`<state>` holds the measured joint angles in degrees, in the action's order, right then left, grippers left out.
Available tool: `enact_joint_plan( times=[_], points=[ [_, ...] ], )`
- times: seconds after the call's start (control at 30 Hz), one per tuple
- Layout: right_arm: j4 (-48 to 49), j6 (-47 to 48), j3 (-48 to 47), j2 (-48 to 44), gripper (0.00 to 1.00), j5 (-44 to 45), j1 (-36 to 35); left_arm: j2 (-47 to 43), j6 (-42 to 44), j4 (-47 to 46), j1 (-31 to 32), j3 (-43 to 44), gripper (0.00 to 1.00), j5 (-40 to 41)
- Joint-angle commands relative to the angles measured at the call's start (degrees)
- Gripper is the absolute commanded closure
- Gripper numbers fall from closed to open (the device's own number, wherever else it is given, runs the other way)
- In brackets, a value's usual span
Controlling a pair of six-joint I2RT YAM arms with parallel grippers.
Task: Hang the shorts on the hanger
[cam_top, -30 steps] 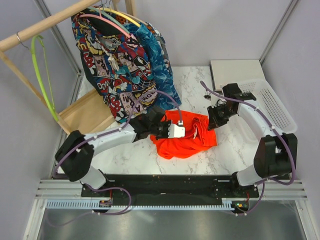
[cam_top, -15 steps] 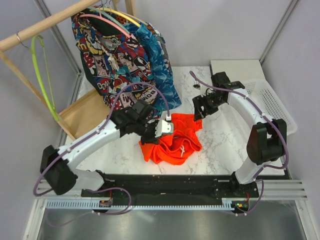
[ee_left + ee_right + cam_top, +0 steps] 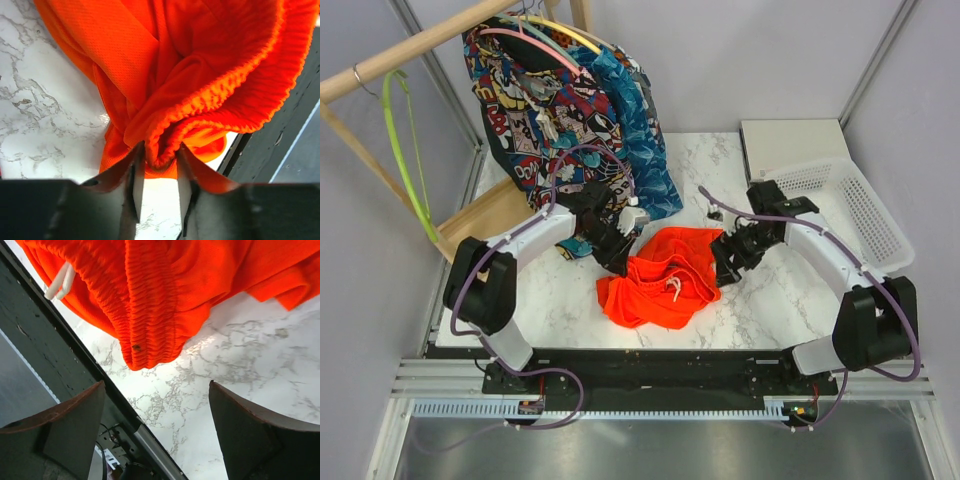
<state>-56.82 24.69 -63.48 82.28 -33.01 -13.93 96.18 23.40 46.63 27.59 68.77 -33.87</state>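
Pinching shorts [image 3: 200, 75] fold, left hand [image 3: 159, 172], right hand [image 3: 157, 395] spread beside

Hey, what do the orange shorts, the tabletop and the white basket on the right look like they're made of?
The shorts: soft, matte mesh-knit fabric, probably synthetic, with a fine dimpled weave and a gathered elastic waistband. The tabletop: smooth white marble look with grey veins, though it could be laminate. The basket: white slotted walls, most likely moulded plastic.

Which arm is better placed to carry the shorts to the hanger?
Left, likely: left hand pinches a fold of the shorts, and the hanger hangs on its side. The right hand is open.
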Motion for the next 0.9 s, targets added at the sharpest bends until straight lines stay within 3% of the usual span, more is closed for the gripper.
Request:
enact_joint_plan(
  times=[0.0,0.13,0.2,0.23,0.4,0.5,0.53,0.6,0.63,0.77,0.8,0.87],
  points=[
    [3.11,1.68,3.19,-1.68,0.12,4.79,-7.57,1.03,-2.75,-1.63,-2.02,1.98,0.56,-4.53],
    [4.17,0.89,3.72,-0.9,0.18,9.28,-11.11,-0.38,-0.55,-1.19,-2.37,1.19,0.4,-7.08],
    [6.09,-0.07,4.24,-0.54,0.21,11.56,-11.99,-1.69,0.59,-1.19,-2.37,0.4,0.38,-7.88],
    [6.71,-0.16,5.03,0.07,0.26,12.0,-12.17,-2.05,0.94,-1.28,-2.37,0.14,0.32,-8.66],
    [10.32,-2.71,6.18,3.32,0.46,16.05,-12.7,-3.28,1.3,-1.63,-2.37,-0.22,0.3,-9.29],
    [10.93,-2.89,6.18,3.59,0.62,16.14,-12.78,-3.19,1.12,-2.68,-2.28,-0.57,0.3,-8.58],
    [11.11,-2.98,6.0,3.24,0.72,16.23,-12.7,-3.11,1.3,-3.03,-2.28,-0.66,0.31,-8.41],
    [11.03,-3.07,5.57,3.15,0.83,16.92,-12.78,-2.49,1.56,-3.21,-2.19,-0.92,0.35,-8.32],
    [11.11,-3.24,5.04,3.06,0.97,17.45,-12.78,-2.58,1.82,-3.21,-2.11,-0.92,0.35,-8.23],
    [10.5,-3.42,3.37,2.19,1.0,19.12,-12.7,-3.19,3.75,-2.25,-1.93,-2.23,0.37,-8.15],
    [10.06,-3.59,2.76,1.83,1.0,19.48,-12.61,-3.72,4.11,-2.16,-1.93,-2.15,0.56,-7.88],
    [9.36,-3.68,0.39,0.6,1.0,20.97,-12.26,-6.7,4.11,-2.16,-1.93,-1.28,0.73,-7.18]
  ],
)
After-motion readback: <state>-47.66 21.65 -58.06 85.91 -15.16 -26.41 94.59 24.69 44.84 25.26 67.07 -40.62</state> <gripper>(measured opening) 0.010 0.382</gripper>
